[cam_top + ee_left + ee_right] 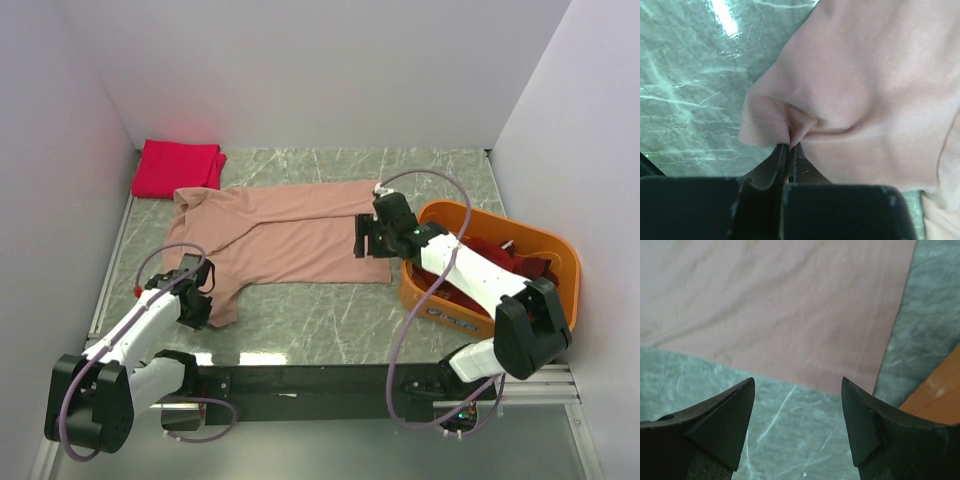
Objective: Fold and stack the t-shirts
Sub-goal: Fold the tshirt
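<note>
A dusty-pink t-shirt (pixel 285 230) lies spread across the middle of the table. My left gripper (pixel 197 297) is shut on a fold at its near-left sleeve hem (pixel 767 125). My right gripper (pixel 368 238) is open and empty, just above the shirt's near-right corner (pixel 850 375), next to the tub. A folded crimson-pink shirt (pixel 178 167) lies at the back left. Dark red shirts (pixel 500 262) sit in the orange tub.
The orange plastic tub (pixel 560 250) stands at the right, partly under my right arm; its edge shows in the right wrist view (pixel 940 395). White walls close in the left, back and right. A black rail (pixel 300 380) runs along the near edge.
</note>
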Robot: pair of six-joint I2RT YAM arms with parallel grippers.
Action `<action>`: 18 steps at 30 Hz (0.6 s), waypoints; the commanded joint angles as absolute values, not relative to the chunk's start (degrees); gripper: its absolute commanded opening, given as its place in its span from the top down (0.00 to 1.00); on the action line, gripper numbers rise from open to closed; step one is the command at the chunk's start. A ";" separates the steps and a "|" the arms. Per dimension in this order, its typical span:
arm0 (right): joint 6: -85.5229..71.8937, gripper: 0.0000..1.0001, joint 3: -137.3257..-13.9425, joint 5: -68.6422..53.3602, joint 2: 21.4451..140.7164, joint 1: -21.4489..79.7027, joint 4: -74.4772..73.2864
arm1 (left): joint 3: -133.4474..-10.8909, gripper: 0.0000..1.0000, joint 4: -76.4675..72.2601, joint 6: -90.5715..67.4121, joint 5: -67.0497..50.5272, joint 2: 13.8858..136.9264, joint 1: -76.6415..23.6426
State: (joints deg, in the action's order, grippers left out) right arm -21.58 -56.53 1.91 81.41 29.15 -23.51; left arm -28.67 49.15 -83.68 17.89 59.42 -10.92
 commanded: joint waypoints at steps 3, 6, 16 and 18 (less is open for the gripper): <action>-19.18 0.24 -50.12 6.77 75.77 35.94 -27.16 | -29.53 0.99 48.69 -80.43 20.39 55.03 -10.99; -15.74 0.25 -48.87 6.42 75.50 38.14 -27.68 | -29.79 0.99 47.99 -79.72 20.22 53.71 -10.99; -13.89 0.27 -53.61 13.01 85.86 39.55 -31.38 | -31.11 0.99 48.08 -78.84 19.77 51.95 -10.99; -13.27 0.28 -54.14 13.53 87.88 39.46 -31.12 | -31.64 0.99 47.64 -78.49 19.86 51.86 -10.99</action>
State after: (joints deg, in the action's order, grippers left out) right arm -14.74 -51.46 9.74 86.26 39.13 -30.06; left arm -28.97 48.58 -79.57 18.50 52.84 -10.92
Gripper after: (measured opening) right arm 0.728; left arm 0.025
